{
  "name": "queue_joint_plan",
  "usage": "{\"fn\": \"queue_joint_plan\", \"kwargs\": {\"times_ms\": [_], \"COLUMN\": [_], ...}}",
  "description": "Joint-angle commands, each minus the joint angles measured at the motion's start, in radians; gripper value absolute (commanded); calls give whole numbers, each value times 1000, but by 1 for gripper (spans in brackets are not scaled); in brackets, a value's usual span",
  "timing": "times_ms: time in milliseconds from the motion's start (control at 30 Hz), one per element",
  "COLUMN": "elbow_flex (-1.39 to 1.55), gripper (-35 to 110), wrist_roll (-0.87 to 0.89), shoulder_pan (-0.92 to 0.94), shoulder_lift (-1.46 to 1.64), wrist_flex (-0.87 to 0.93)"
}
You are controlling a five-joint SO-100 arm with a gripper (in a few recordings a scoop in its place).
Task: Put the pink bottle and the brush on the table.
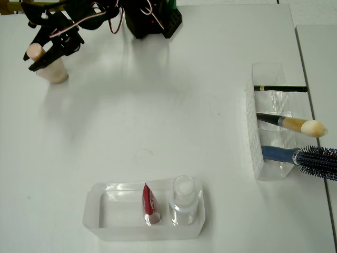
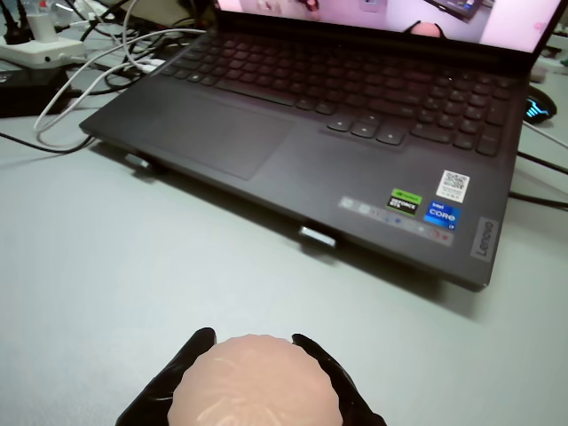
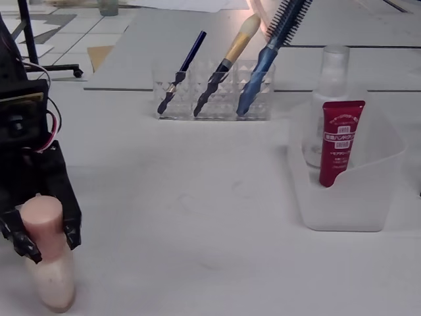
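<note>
Fingers (image 3: pixel 41 236) around pink bottle (image 3: pixel 49 276) cap

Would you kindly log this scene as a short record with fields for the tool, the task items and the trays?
tool: fingers on either side of the pink bottle's cap
pink bottle: upright, base on the table, far from both trays
brush: leaning in the holder, between the pencil and hairbrush
tray: holds red sachet and clear bottle
done: bottle out; brush not yet
</note>
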Motion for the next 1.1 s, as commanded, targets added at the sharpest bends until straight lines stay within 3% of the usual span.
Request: {"fn": "queue_joint_plan", "kwargs": {"times_ms": [0,567,1067], "elbow_flex": [-43,-132,-100], "gripper": [0,0,0], "wrist_roll": [-26,-37,-89], "shoulder_pan": [14,14,14], "shoulder_lift": [2,-51,-164], "wrist_flex": [-46,-77,-267]}}
